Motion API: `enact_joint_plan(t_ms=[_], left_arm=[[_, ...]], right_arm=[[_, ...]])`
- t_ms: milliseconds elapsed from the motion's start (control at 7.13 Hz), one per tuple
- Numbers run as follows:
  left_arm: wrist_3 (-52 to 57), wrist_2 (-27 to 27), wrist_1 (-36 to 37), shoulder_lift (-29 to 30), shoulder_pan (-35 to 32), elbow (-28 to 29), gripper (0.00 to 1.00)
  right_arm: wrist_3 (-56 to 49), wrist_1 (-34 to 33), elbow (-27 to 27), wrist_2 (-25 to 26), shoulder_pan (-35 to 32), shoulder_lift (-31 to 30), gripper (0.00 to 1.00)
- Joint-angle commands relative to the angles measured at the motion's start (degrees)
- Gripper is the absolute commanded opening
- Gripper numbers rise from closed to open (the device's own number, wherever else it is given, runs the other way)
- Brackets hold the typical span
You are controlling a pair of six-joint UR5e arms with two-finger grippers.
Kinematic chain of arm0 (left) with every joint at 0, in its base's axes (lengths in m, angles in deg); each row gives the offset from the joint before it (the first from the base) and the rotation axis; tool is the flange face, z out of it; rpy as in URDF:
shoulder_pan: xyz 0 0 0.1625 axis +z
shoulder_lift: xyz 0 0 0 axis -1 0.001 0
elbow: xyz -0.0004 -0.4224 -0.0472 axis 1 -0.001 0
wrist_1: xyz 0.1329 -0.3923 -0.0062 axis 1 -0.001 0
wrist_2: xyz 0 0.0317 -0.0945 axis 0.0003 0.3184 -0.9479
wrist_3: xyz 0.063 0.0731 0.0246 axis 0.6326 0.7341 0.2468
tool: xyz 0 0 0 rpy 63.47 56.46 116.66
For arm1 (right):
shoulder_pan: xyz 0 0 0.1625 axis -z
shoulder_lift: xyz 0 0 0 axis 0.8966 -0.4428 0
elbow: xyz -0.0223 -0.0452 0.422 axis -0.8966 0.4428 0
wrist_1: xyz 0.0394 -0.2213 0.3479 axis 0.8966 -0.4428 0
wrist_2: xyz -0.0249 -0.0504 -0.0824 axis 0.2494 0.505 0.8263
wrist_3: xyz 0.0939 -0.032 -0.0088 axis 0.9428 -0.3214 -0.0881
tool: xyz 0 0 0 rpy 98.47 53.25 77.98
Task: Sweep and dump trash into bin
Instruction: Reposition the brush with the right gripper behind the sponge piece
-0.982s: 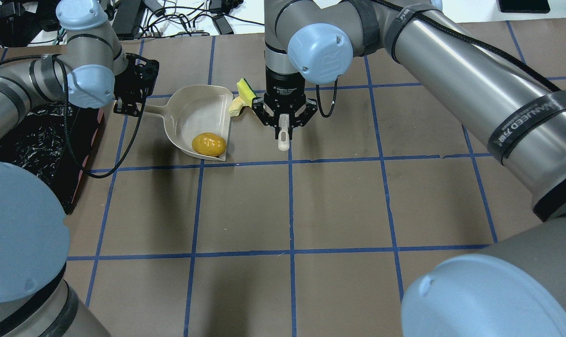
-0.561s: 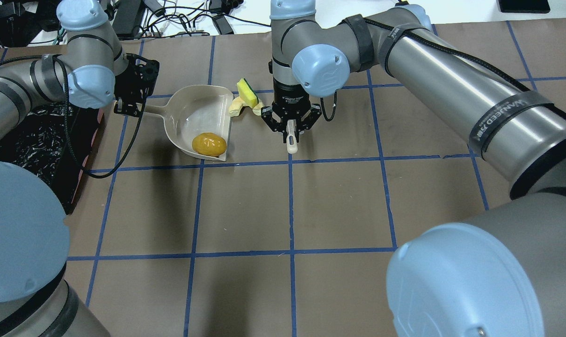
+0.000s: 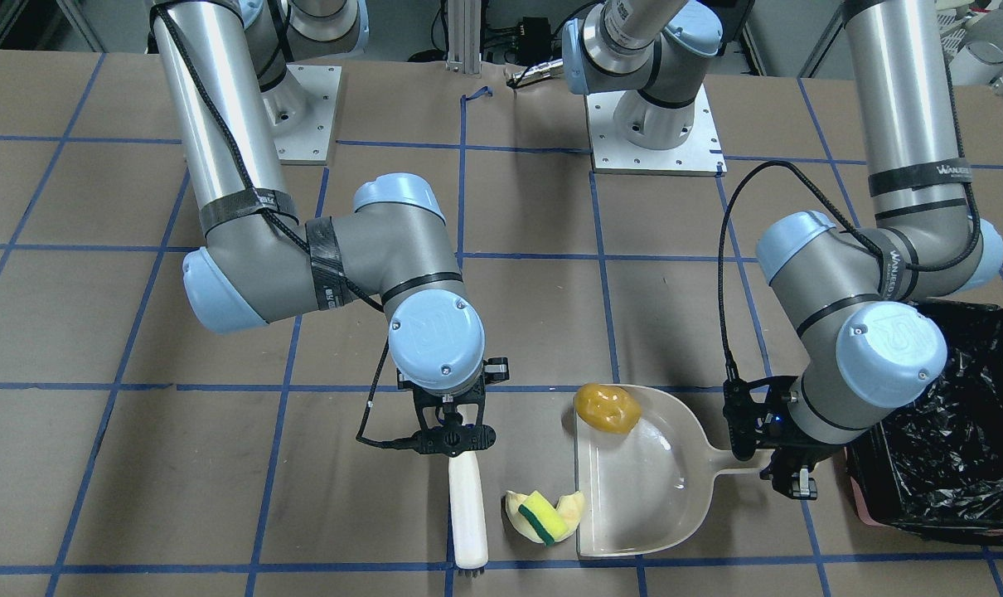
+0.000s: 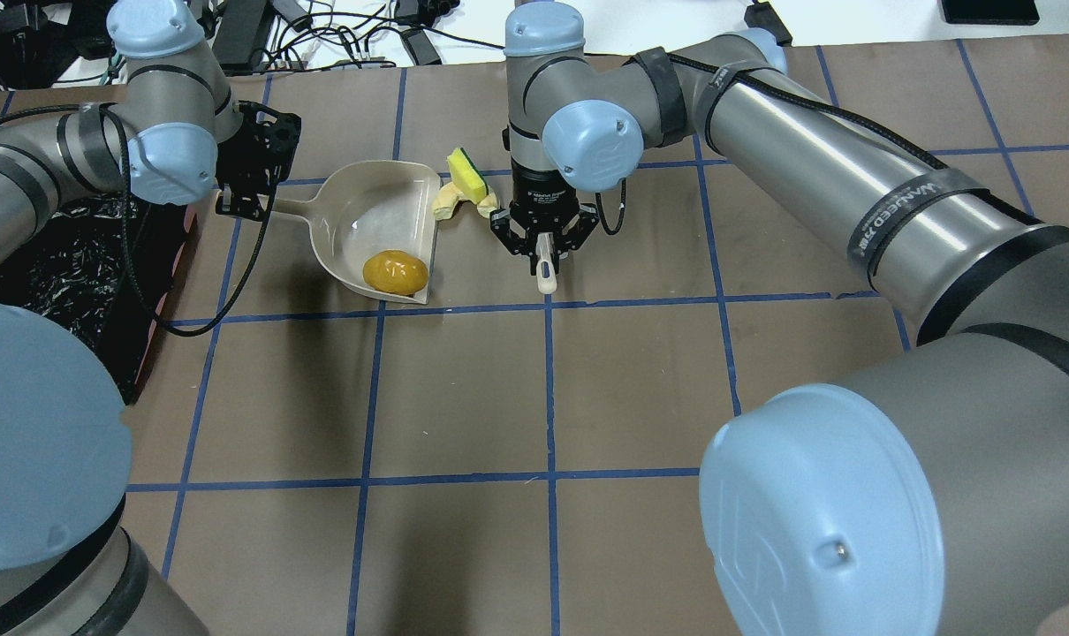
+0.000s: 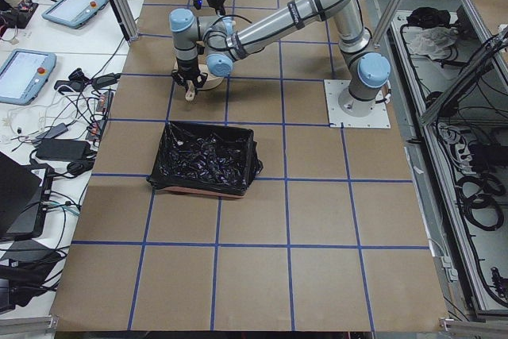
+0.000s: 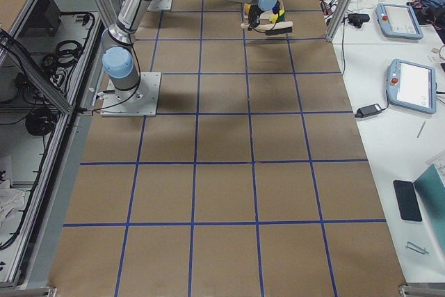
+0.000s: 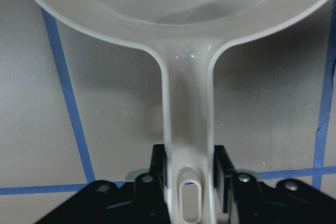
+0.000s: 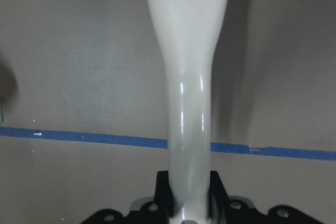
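Right gripper (image 4: 543,252), clenched on the brush (image 3: 468,507), should sweep low toward 9 o'clock overhead, driving sponge (image 4: 466,174) and foam scrap (image 4: 446,205), at its 10 o'clock, into the dustpan (image 4: 358,212), lump (image 4: 395,272) inside, which the left gripper (image 4: 250,196) clamps beside the bin (image 4: 57,256).
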Motion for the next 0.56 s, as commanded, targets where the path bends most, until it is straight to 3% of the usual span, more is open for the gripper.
enact_joint_plan(t_ms=[0, 421], left_arm=[[0.01, -0.09, 0.0, 0.0, 0.0, 0.0, 0.0], [0.01, -0.09, 0.0, 0.0, 0.0, 0.0, 0.0]], right_arm=[[-0.25, -0.09, 0.05, -0.42, -0.4, 1.09, 0.0], [0.71, -0.71, 0.14, -0.6, -1.54, 2.06, 0.0]])
